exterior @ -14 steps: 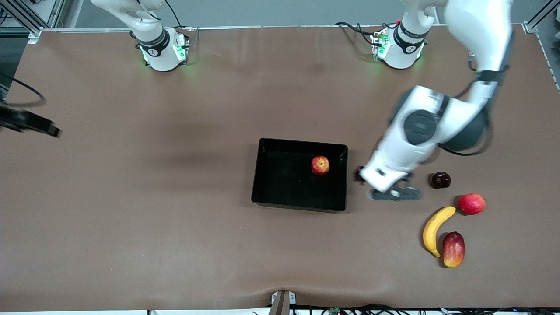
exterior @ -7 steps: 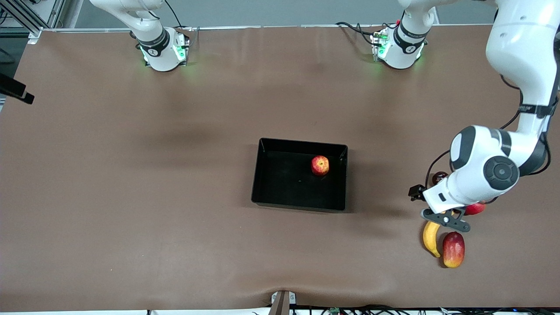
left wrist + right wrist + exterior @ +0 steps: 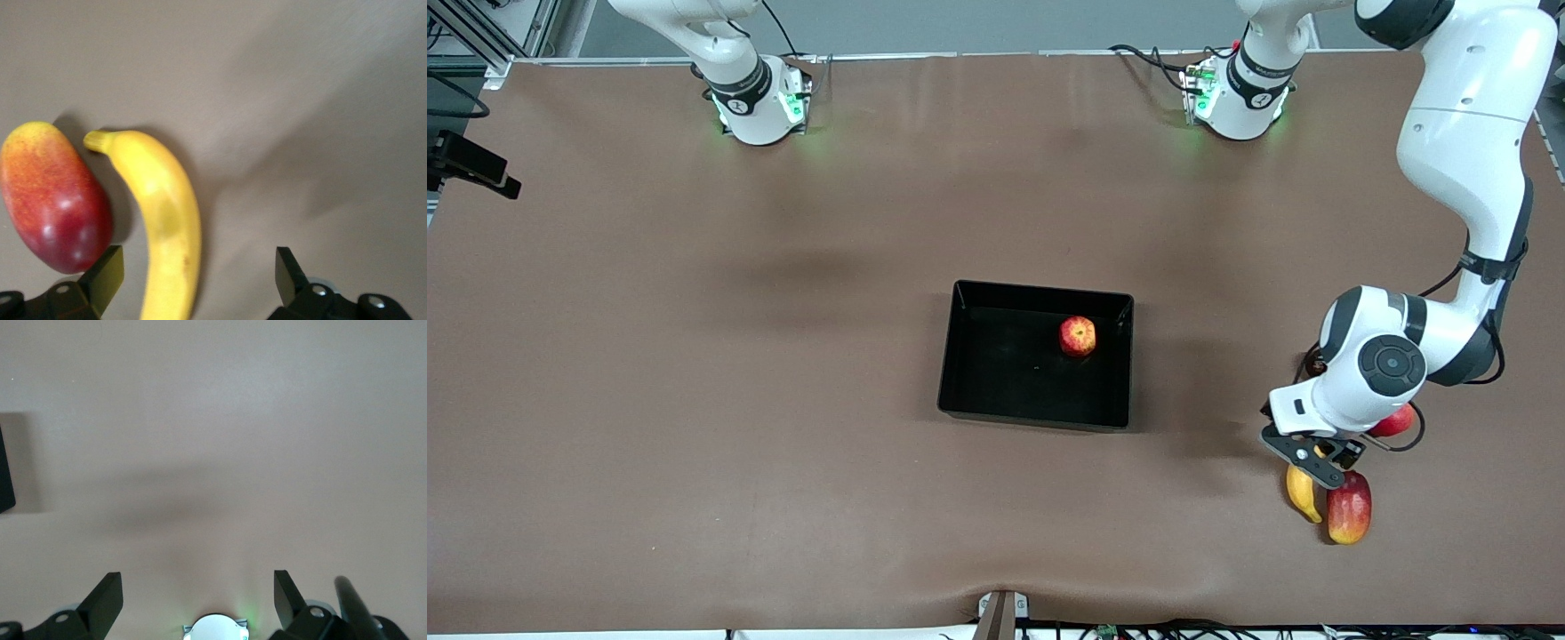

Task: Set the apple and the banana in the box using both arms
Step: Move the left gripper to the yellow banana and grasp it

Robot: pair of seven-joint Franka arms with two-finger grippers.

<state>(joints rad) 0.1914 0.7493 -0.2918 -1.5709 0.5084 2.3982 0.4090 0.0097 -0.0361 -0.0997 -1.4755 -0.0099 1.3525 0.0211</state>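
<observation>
**Left gripper over the banana; apple lying in the box**

Front view. The box point(image 3: 1035, 356), a shallow black tray, sits near the middle of the table point(image 3: 694, 400). The apple point(image 3: 1077, 336) lies inside it, at about 2 o'clock from the tray's centre and close to the wall at the left arm's end. The banana point(image 3: 1302, 498) lies on the table toward the left arm's end, at roughly 4 o'clock from the box and well apart from it; only its lower part shows, the rest being covered by the arm. A red-and-yellow mango point(image 3: 1349, 508) lies just beside the banana. A pinkish-red fruit point(image 3: 1396, 422) is partly hidden under the left arm's wrist.

The left gripper point(image 3: 1316, 455) hangs over the banana's upper end. In the left wrist view its fingers point(image 3: 107, 277) are spread wide with the banana point(image 3: 163, 217) between them, apparently not touching; the mango point(image 3: 53, 197) lies alongside.

The right gripper point(image 3: 198, 600) waits over bare table near the right arm's base, fingers point(image 3: 107, 597) spread and holding nothing.
</observation>
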